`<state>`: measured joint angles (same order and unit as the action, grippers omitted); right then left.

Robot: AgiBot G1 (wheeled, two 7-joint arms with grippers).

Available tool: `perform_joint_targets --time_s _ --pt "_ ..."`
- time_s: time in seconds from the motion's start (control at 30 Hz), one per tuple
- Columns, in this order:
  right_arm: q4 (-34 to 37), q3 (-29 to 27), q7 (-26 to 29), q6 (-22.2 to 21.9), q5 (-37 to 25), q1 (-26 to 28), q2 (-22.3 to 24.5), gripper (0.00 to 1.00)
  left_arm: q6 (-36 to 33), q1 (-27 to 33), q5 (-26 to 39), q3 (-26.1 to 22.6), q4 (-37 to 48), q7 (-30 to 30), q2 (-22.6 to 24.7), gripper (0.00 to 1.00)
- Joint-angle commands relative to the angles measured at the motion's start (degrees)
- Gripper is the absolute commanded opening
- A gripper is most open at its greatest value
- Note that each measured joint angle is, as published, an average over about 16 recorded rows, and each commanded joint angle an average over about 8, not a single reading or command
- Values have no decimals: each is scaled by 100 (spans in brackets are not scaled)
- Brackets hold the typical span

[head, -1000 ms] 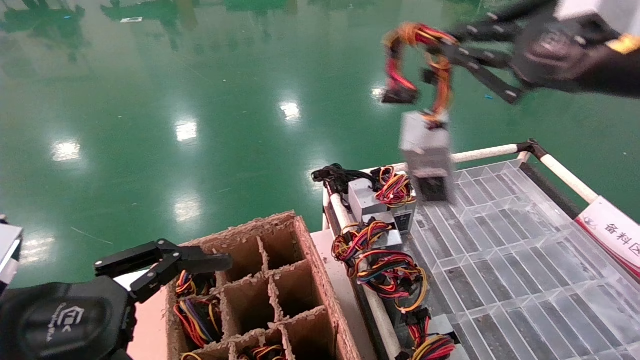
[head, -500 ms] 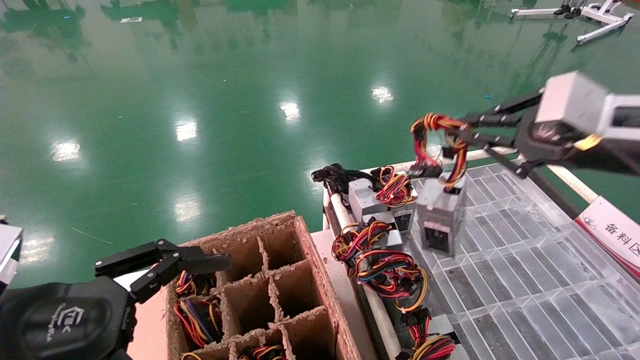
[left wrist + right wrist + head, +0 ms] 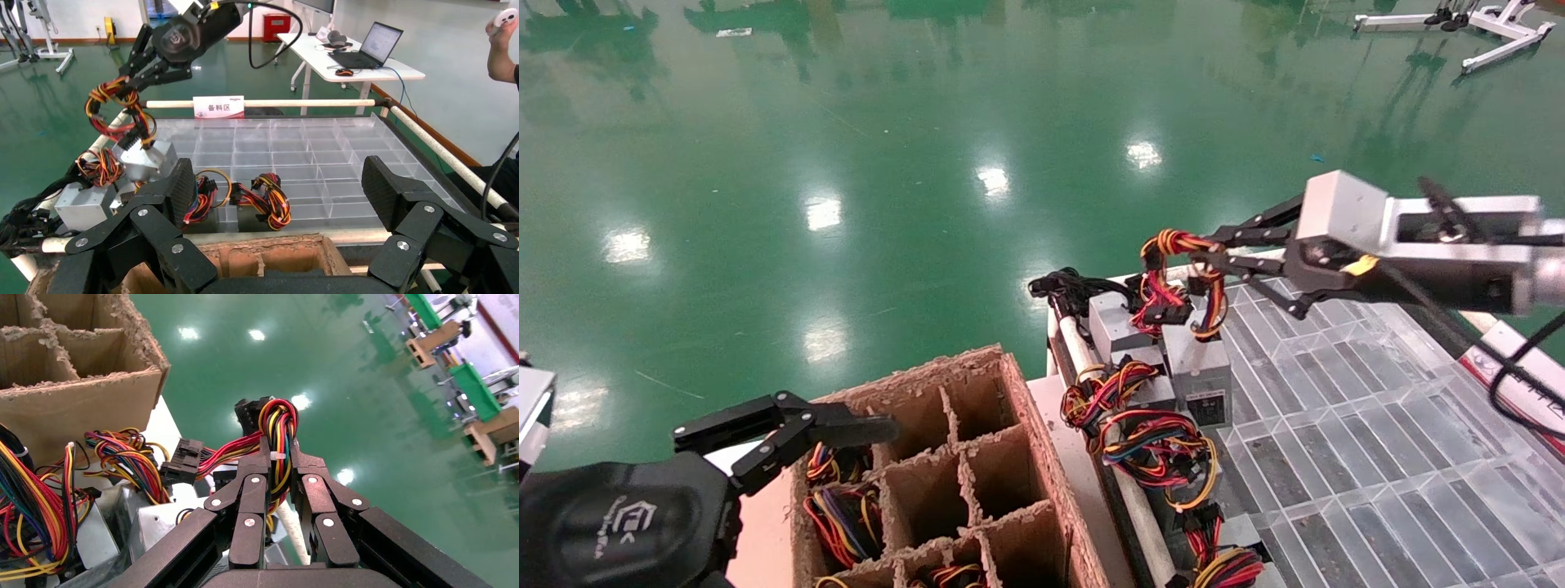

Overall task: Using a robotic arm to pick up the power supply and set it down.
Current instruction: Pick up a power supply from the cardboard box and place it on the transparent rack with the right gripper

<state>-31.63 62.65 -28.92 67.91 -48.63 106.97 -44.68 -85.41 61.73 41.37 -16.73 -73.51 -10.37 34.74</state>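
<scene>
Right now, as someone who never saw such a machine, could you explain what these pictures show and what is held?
This is a two-armed robot. One picture comes from its head, the others from cameras on each wrist. The right gripper is shut on the wire bundle of a silver power supply, which hangs over a clear gridded tray beside other power supplies. The left gripper waits, open, over a cardboard box whose compartments hold more wires.

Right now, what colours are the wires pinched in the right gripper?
Red, yellow, orange and black wires in the right gripper; clearest in the right wrist view.
</scene>
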Motion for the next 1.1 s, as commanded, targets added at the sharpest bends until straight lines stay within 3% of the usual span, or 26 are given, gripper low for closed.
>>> perform_joint_targets --time_s 0.03,0.73,1.1 --pt "206 12 -87 61 -7 5 -136 0 0 0 0 -1 0 0 0 100" --pt "2164 -12 -1000 508 42 -54 -598 0 3 2 -5 -8 0 4 -3 100" --pt "2870 53 -1187 27 -91 172 -799 0 5 3 -8 -12 0 6 -5 100"
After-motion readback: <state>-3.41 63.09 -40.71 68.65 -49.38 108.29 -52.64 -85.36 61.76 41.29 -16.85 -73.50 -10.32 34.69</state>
